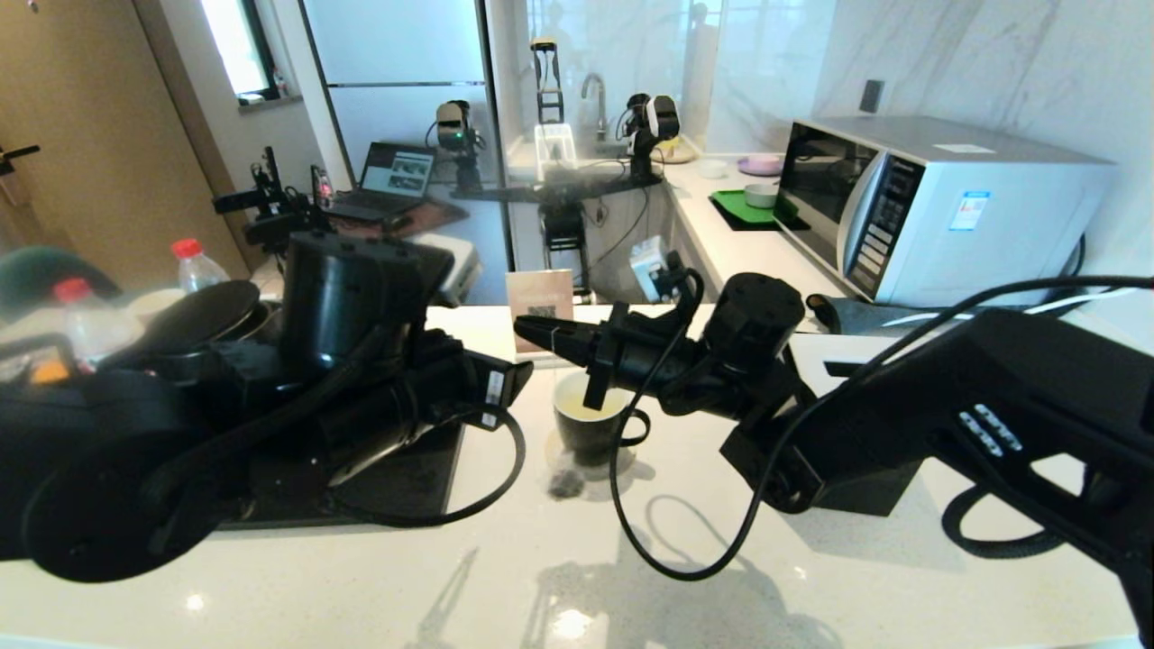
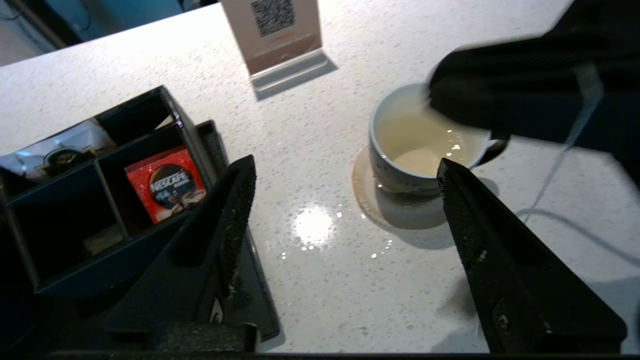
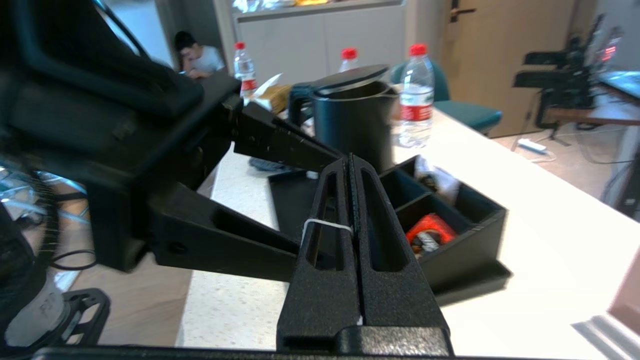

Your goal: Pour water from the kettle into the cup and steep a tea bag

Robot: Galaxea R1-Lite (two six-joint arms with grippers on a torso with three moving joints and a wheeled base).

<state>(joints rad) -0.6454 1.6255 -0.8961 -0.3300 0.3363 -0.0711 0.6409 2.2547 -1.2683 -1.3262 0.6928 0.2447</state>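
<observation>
The black cup point(image 1: 590, 424) stands on a round coaster mid-counter and holds pale liquid point(image 2: 420, 145). My right gripper point(image 1: 525, 330) hovers level just above the cup, pointing left. It is shut, with a thin white string point(image 3: 325, 225) pinched between its fingers. A small dark pouch, the tea bag point(image 1: 566, 482), shows outside the cup at its near side; I cannot tell whether it hangs or rests. My left gripper point(image 2: 345, 167) is open and empty, left of the cup. The black kettle point(image 3: 350, 120) stands far left with its lid ajar, mostly hidden behind my left arm.
A black organiser box point(image 2: 100, 210) with a red Nescafé packet point(image 2: 165, 185) sits left of the cup on a black tray. A QR-code sign point(image 1: 539, 302) stands behind the cup. A microwave point(image 1: 938, 207) is back right, water bottles point(image 1: 194, 261) back left.
</observation>
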